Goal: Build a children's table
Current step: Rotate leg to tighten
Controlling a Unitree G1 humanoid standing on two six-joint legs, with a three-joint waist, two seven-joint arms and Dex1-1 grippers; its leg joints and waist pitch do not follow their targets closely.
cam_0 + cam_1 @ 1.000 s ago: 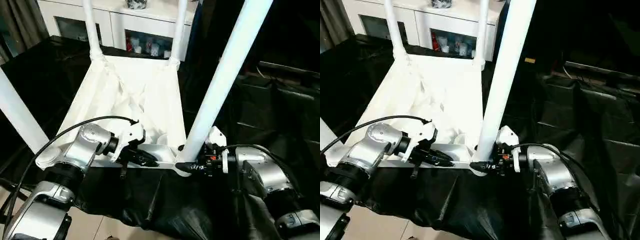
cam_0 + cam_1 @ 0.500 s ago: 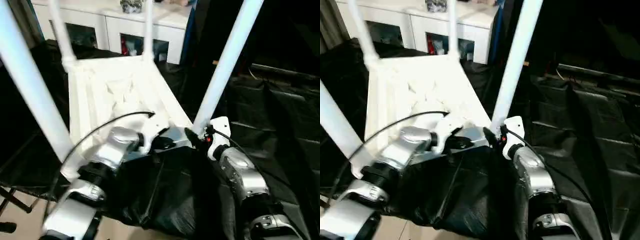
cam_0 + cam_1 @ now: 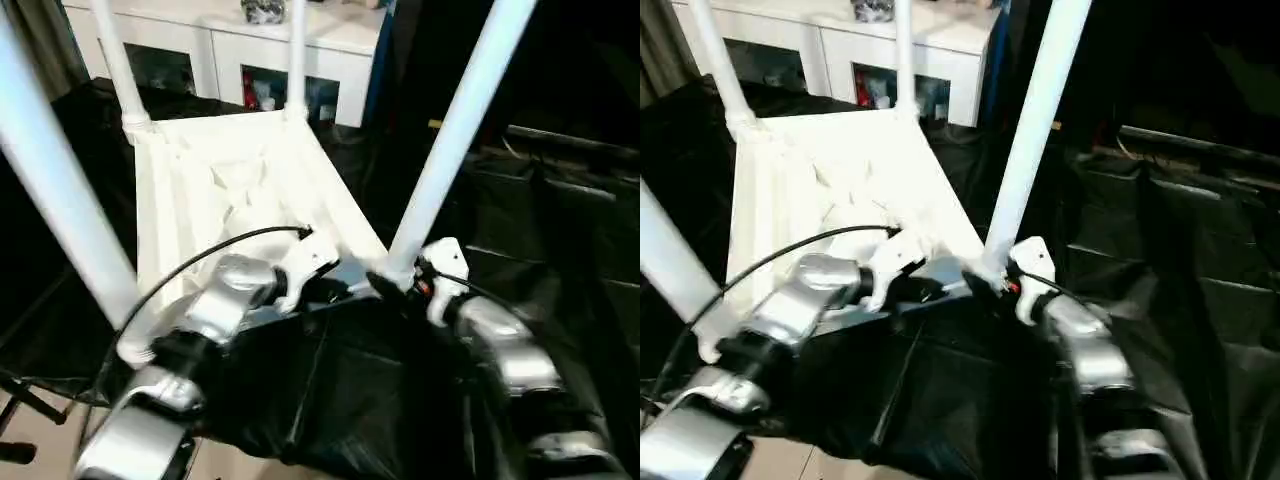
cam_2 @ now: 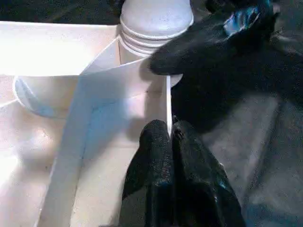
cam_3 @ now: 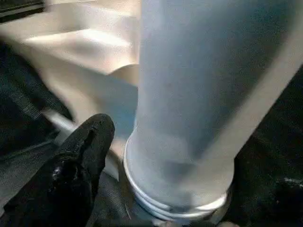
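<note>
While all four legs already stand in the upturned tabletop on the black-draped bench, righting it looks the main step left. Left pincer pinches the tabletop's thin near rim. Right pincer, spread, straddles the near-right leg at five o'clock; its wrist view reveals that leg's ringed base.

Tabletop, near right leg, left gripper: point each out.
tabletop (image 3: 250, 190): left eye view, ribbed underside.
near right leg (image 3: 450, 140): left eye view, middle of the tube.
left gripper (image 4: 169, 137): left wrist view, between fingertips pinching the tabletop's thin edge.
</note>
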